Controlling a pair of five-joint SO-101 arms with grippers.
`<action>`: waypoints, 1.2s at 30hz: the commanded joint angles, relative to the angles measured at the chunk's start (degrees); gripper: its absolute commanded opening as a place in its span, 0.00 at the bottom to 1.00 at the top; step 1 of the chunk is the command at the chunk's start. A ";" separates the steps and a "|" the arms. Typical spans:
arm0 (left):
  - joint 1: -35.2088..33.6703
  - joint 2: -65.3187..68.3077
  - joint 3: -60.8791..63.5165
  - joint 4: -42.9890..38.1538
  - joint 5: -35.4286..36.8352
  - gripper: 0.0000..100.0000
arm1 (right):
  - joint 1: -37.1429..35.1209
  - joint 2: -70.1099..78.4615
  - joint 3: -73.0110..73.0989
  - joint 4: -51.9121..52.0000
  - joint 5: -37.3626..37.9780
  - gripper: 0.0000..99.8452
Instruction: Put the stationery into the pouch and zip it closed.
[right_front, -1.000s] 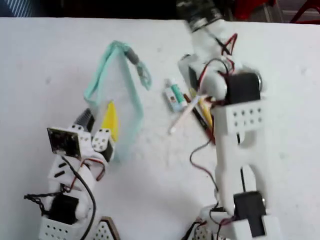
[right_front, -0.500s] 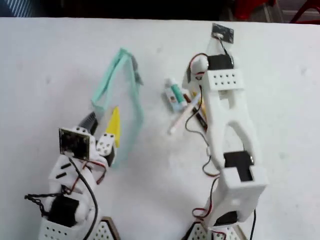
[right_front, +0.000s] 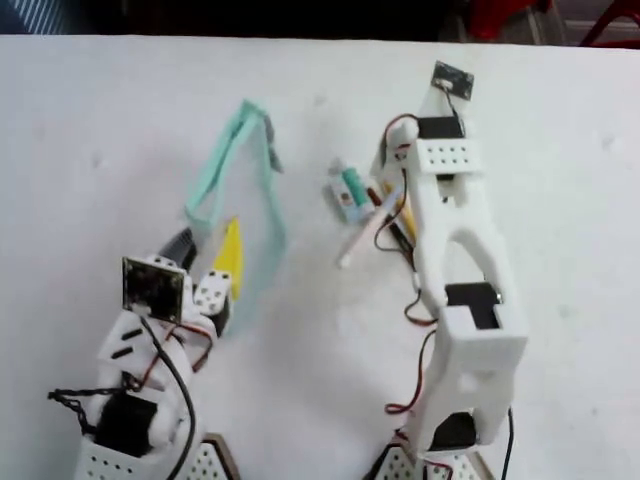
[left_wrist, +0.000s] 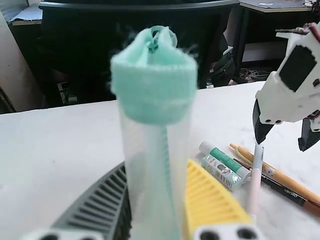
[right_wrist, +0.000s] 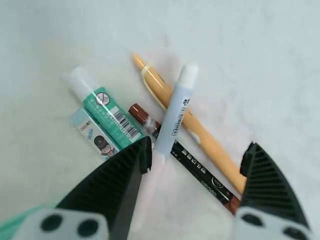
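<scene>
The fingers (right_wrist: 117, 182) of the right gripper (right_wrist: 197, 150) stood wide apart and held nothing, poised just above the loose stationery with one black finger on each side of the pile. Between them lay a pale pen (right_wrist: 175, 115) with a white cap, crossing over an orange pen (right_wrist: 192, 127) and a dark pen (right_wrist: 197, 170); the pale pen's lower end ran close along one finger, though whether it touched could not be told. Just outside that same finger lay a green glue stick (right_wrist: 102, 107) with a white cap, and a small light-blue packet (right_wrist: 92, 135) touched its side. In the high view this cluster sat mid-tabletop (right_front: 100, 100), with the glue stick (right_front: 352, 183) and pale pen (right_front: 362, 235) jutting out from under the right arm toward the pouch (right_front: 235, 190). The left gripper (right_front: 205, 262) was nearer the arms' bases, its grey and yellow fingers closed on the near end of the pouch. In the left wrist view the clear pouch (left_wrist: 155, 150), edged in mint green, rose between the two fingers with its zip running along the middle and its far end lifted. The stationery lay outside the pouch, well apart from the left gripper's fingers. The right gripper (left_wrist: 282, 137) hung open over the pens.
</scene>
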 joint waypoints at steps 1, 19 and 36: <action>0.75 0.31 1.58 1.58 -0.44 0.10 | 0.48 1.89 -5.01 -0.84 -0.53 0.28; 0.75 0.31 3.52 -0.35 -0.53 0.10 | 0.84 19.21 -24.88 6.11 -0.26 0.18; 0.75 0.31 3.25 -0.09 -0.62 0.10 | 0.84 19.30 -24.97 8.04 -0.44 0.10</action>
